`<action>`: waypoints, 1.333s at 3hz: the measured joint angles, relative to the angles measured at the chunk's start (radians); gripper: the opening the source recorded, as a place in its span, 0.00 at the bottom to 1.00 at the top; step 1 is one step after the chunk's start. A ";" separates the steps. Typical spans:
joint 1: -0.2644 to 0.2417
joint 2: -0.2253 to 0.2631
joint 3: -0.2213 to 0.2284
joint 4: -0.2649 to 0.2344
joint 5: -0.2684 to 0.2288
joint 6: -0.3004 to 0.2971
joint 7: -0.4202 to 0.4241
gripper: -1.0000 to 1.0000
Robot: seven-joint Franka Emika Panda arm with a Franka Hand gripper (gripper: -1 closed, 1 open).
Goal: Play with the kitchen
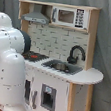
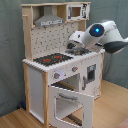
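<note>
The kitchen [image 1: 65, 68] looks made of pale, matt wood with smooth white painted panels in both exterior views. Its hood [image 1: 35, 17] reads as dull grey plastic, the faucet [image 1: 76, 53] as glossy black, and the sink [image 1: 62, 67] as brushed metal. In the second exterior view the tile-patterned back [image 2: 50, 39] is flat light board, the stove [image 2: 52, 59] a black top with red rings, and the oven door [image 2: 74, 106] a white painted panel. The arm [image 2: 107, 37], at 2 o'clock, has a glossy white plastic shell. The floor [image 2: 115, 107] looks like smooth wood laminate.

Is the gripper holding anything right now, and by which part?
Cannot be told. In the second exterior view the arm reaches over the kitchen by the sink, but its end is hidden behind its own body.
</note>
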 joint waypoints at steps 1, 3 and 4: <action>0.019 -0.044 0.000 -0.018 -0.084 0.040 -0.007 1.00; 0.020 -0.086 -0.003 -0.099 -0.235 0.150 0.054 1.00; 0.023 -0.084 -0.003 -0.144 -0.328 0.191 0.106 1.00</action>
